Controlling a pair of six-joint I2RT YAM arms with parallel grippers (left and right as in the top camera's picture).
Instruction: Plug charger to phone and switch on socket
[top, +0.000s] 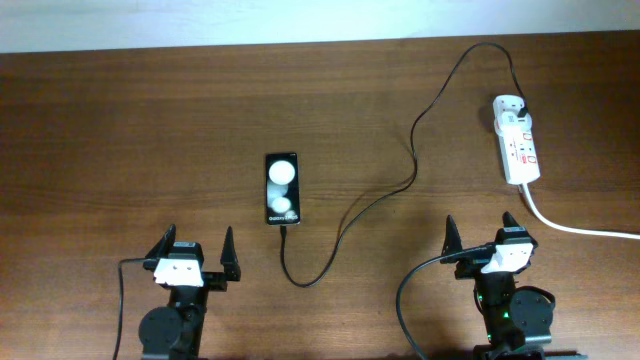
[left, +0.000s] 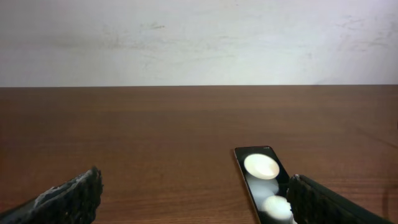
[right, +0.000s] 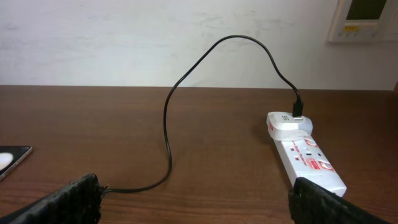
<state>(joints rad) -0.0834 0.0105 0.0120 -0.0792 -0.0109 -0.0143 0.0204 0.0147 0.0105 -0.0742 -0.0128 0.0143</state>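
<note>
The black phone (top: 282, 188) lies screen up in the middle of the wooden table, two white circles on its glass. The charger (top: 413, 160), a thin black cable, runs from a white adapter in the socket's far end, loops across the table and ends at the phone's near edge; whether its tip is seated I cannot tell. The socket (top: 518, 145) is a white strip at the right. My left gripper (top: 197, 240) stands open just left of and nearer than the phone (left: 261, 180). My right gripper (top: 481, 222) is open, nearer than the socket (right: 305, 155), with the charger (right: 168, 124) ahead of it.
The socket's thick white cord (top: 590, 231) trails off to the right edge. A wall panel (right: 364, 18) hangs behind the table at the right. The phone (right: 12, 158) shows at the left edge of the right wrist view. Both arm bases sit at the table's near edge.
</note>
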